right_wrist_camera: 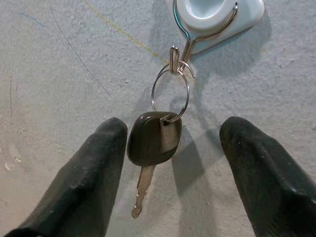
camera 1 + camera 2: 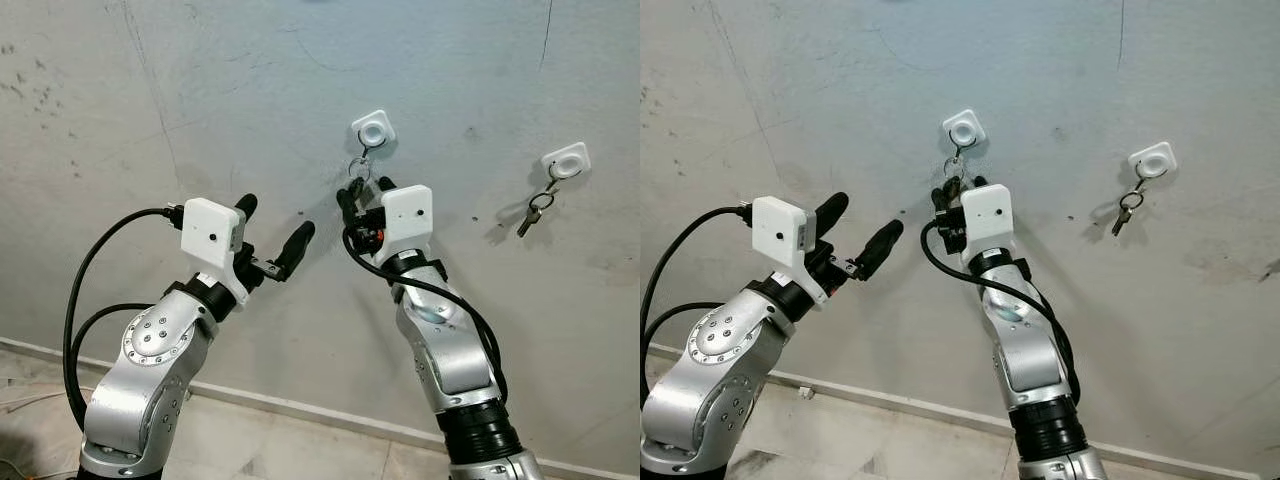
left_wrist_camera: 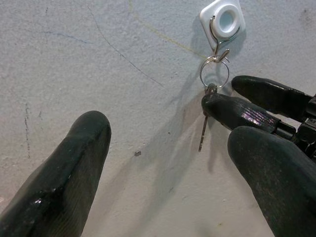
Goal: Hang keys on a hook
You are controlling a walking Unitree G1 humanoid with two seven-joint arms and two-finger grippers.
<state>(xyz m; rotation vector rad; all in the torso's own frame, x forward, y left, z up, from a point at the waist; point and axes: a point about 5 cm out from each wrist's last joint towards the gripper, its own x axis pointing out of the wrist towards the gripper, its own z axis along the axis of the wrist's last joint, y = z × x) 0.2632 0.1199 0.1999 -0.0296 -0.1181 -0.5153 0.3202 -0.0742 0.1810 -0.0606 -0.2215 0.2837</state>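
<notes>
Hanging from hook [image 1: 210, 29] by ring [image 1: 170, 94]: key [image 1: 153, 140], between spread right gripper [image 1: 170, 163] fingers; left gripper [image 2: 272, 238] fingers apart, leftward.

Rough grey plaster wall [image 2: 200, 90], scuffed and hairline-cracked, carries everything here. Two white square plastic hook mounts with wire hooks are fixed to it: one [image 2: 373, 129] centre, one [image 2: 566, 161] further right. A silver key ring with a dark-headed key [image 1: 154, 138] hangs from the centre hook. A small bunch of keys [image 2: 533, 213] hangs from the right hook.
</notes>
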